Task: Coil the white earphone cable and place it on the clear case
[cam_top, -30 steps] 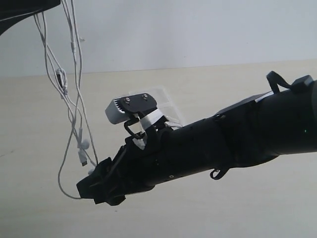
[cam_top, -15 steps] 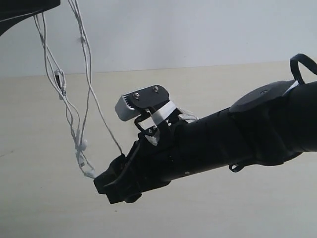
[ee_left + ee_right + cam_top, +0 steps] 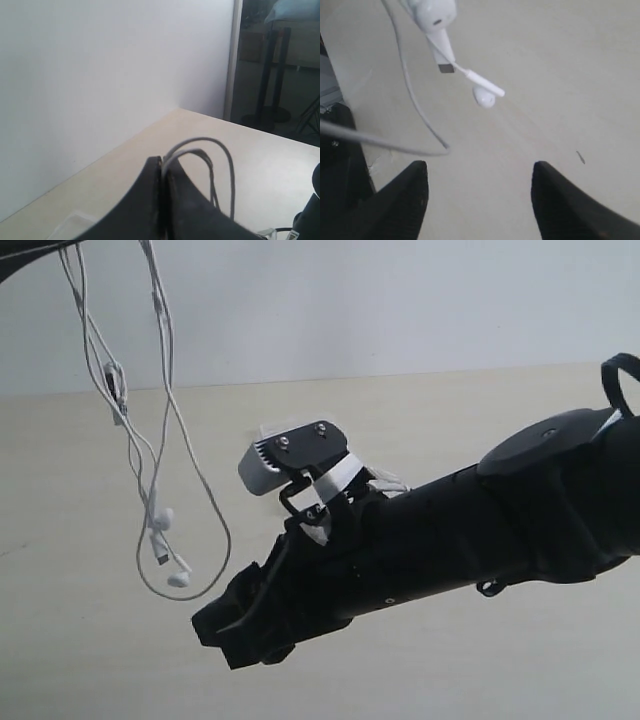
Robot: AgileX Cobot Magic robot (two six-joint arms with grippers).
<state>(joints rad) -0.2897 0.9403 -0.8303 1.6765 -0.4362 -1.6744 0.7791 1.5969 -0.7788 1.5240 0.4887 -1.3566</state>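
Note:
The white earphone cable [image 3: 165,410] hangs in long loops from my left gripper [image 3: 161,161], which is shut on it high at the exterior view's top left corner. Two earbuds [image 3: 161,517] dangle near the lowest loop [image 3: 190,592]. My right gripper [image 3: 222,636] sits just below and right of that loop, apart from it. In the right wrist view it [image 3: 480,167] is open and empty, with an earbud [image 3: 484,96], the plug [image 3: 443,61] and a cable strand [image 3: 415,110] hanging beyond its fingertips. The clear case [image 3: 72,222] lies on the table, mostly hidden behind the right arm in the exterior view.
The pale table [image 3: 80,660] runs back to a white wall [image 3: 400,300]. My black right arm [image 3: 480,530] stretches across from the right, its grey wrist camera [image 3: 285,455] on top. Dark stands [image 3: 272,75] lie beyond the table's far edge.
The right gripper has shifted right. The cable, which touched its tip half a second ago, now hangs free and a little higher.

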